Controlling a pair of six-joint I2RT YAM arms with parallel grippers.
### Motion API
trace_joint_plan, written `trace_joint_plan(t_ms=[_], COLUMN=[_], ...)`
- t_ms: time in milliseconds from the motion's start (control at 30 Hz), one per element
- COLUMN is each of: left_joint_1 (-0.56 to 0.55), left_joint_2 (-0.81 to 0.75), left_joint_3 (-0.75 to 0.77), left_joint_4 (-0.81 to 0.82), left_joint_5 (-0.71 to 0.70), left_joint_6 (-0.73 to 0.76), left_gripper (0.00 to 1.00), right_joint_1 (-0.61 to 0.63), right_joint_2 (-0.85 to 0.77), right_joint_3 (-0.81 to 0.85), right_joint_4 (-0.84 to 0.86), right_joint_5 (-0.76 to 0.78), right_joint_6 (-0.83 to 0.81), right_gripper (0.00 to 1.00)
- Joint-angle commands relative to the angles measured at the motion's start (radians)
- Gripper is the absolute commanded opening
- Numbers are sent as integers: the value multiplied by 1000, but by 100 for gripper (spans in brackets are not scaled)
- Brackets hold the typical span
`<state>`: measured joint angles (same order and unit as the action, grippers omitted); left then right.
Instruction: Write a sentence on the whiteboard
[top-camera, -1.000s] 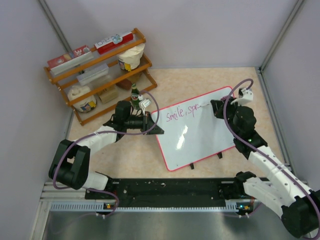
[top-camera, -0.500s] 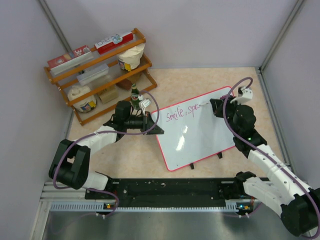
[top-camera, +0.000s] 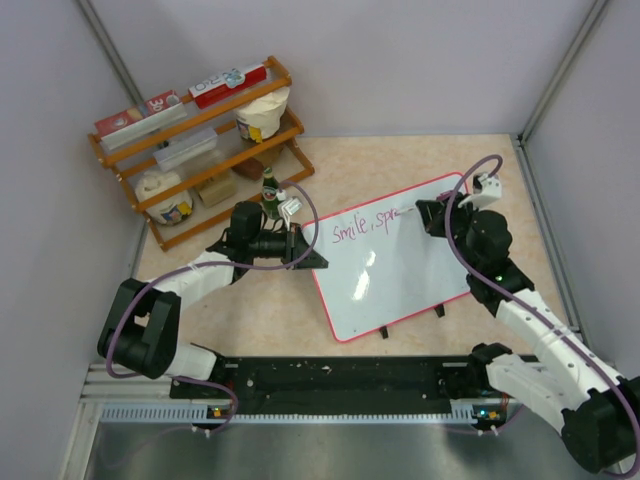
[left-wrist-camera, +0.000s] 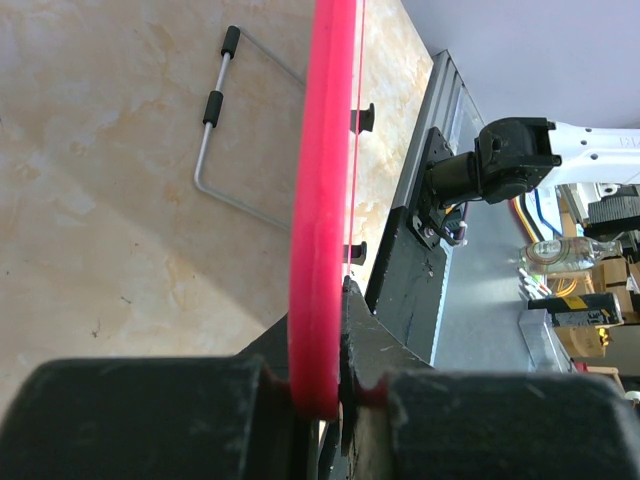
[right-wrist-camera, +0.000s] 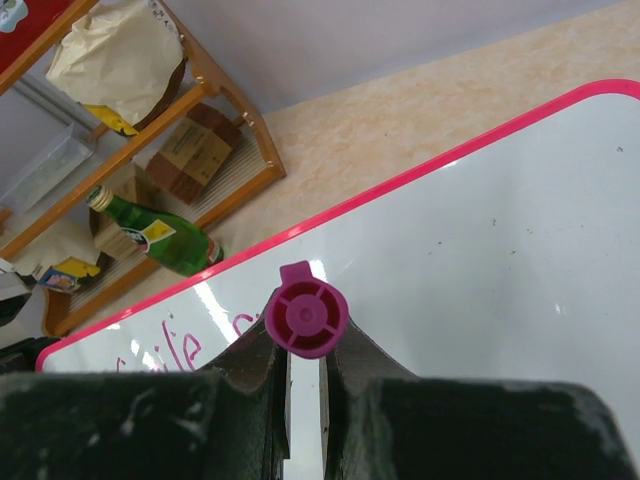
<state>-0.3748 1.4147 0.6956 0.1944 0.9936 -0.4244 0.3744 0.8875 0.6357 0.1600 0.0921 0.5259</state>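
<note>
My left gripper (left-wrist-camera: 325, 390) clamps the pink edge of the whiteboard (top-camera: 400, 270), propped on the table (top-camera: 260, 310), while my right gripper (right-wrist-camera: 305, 380), closed on a magenta marker (right-wrist-camera: 306, 318), works at the end of the sentence (top-camera: 365, 225), seemingly unfinished partway through its second word after "Smile,".

The whiteboard (top-camera: 400, 280) lies mid-table — shelf rack (top-camera: 220, 165) behind-left, bottle (top-camera: 268, 190) between them.

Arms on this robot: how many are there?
2. The left arm clamps the whiteboard's left edge; the right arm holds a marker over its upper right.
</note>
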Motion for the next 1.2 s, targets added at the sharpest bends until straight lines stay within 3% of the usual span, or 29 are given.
trace_joint_plan(t_ms=[0, 1167], left_joint_1=[-44, -44], left_joint_2=[41, 43], left_joint_3=[-64, -64], left_joint_4=[-121, -122], left_joint_5=[-144, -151], left_joint_6=[259, 257], left_gripper=[0, 0], right_joint_1=[-14, -25], right_joint_2=[-22, -50], right_joint_3=[-19, 45], right_joint_4=[-51, -97], right_joint_5=[-8, 92], right_joint_6=[-18, -35], right_gripper=[0, 0])
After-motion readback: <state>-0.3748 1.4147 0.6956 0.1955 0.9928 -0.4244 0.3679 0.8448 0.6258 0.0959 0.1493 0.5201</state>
